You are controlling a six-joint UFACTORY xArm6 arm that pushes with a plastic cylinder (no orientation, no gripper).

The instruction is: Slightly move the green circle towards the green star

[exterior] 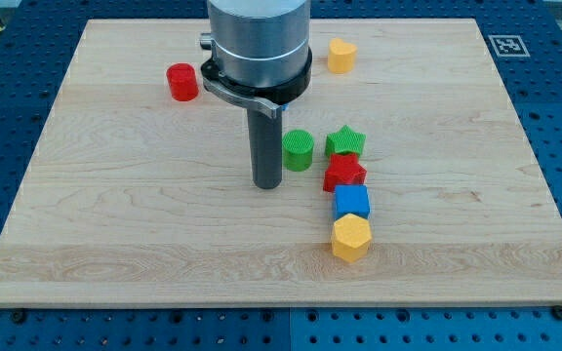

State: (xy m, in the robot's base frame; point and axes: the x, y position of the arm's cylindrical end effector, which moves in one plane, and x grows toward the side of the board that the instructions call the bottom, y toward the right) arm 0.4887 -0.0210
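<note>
The yellow hexagon lies nearest the view's bottom, below the blue cube and red star. My tip has no jaws and holds nothing; it stands just left of the green circle, which sits near the green star without touching it. A slight rightward nudge seems left.

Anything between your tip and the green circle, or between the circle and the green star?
Nothing visible. My tip sits just to the view's left of the green circle, with only bare board between. A narrow clear gap separates the circle from the green star.
</note>
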